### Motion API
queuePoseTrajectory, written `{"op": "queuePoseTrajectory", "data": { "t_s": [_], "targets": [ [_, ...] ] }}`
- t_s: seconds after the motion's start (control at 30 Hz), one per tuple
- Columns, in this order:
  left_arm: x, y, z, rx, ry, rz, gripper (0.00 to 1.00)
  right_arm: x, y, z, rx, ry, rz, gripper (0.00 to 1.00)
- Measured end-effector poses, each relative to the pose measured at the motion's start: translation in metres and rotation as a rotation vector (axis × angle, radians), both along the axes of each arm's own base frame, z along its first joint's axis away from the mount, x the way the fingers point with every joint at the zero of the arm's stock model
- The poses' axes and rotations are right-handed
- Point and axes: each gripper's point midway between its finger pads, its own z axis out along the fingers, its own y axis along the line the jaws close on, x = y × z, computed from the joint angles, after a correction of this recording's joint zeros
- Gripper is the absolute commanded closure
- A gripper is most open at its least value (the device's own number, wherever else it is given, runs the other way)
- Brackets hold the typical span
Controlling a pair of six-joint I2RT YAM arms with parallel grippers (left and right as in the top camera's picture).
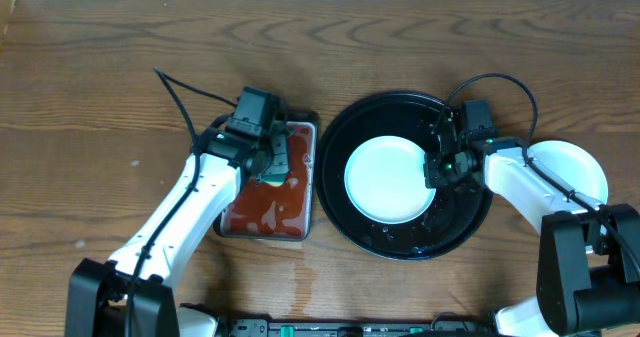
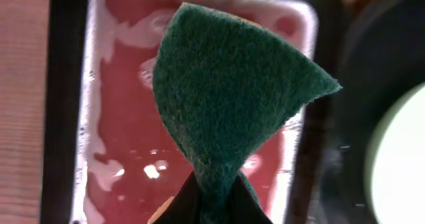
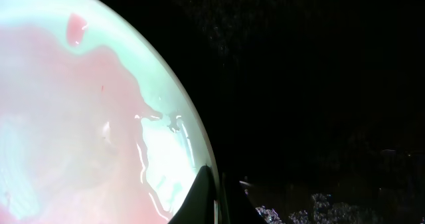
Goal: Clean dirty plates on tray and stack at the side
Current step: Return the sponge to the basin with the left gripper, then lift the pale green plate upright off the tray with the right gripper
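A pale mint plate (image 1: 385, 177) lies in the round black tray (image 1: 400, 245). In the right wrist view this plate (image 3: 80, 117) carries a thin red film, and the wet tray floor (image 3: 319, 84) lies to its right. My right gripper (image 1: 437, 169) is shut on the plate's right rim, one finger on each side of it (image 3: 218, 181). My left gripper (image 1: 270, 167) is shut on a green scouring pad (image 2: 232, 84) and holds it above a small rectangular tray of red liquid (image 2: 126, 117). A white plate (image 1: 575, 167) rests on the table at the far right.
The small rectangular tray (image 1: 265, 212) stands just left of the round tray, almost touching it. The right arm's base (image 1: 590, 257) partly covers the white plate's near side. Bare wooden table (image 1: 90, 97) stretches to the left and along the back.
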Motion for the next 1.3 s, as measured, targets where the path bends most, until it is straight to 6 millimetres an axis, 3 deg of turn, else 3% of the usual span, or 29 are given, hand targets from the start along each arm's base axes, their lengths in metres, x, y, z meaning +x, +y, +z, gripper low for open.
{"op": "queuePoseTrajectory", "data": {
  "t_s": [0.33,0.4,0.5,0.63,0.73,1.0,1.3],
  "targets": [
    [-0.001,0.006,-0.05,0.043,0.097,-0.02,0.92,0.0,0.0,0.0,0.0,0.0,0.0,0.99],
    [0.0,0.005,-0.06,0.048,0.114,-0.021,0.84,0.0,0.0,0.0,0.0,0.0,0.0,0.99],
    [0.0,0.005,-0.067,0.054,0.125,-0.025,0.57,0.0,0.0,0.0,0.0,0.0,0.0,0.99],
    [0.001,0.005,-0.066,0.054,0.118,-0.033,0.27,0.0,0.0,0.0,0.0,0.0,0.0,0.99],
    [0.001,0.005,-0.058,0.048,0.103,-0.029,0.23,0.0,0.0,0.0,0.0,0.0,0.0,0.99],
    [-0.015,0.01,-0.007,0.028,0.036,-0.028,0.21,0.0,0.001,0.0,0.004,0.0,0.001,0.99],
    [-0.041,0.019,-0.009,0.057,0.134,-0.029,0.21,0.0,0.006,0.001,0.044,-0.004,0.017,0.99]
  ]
}}
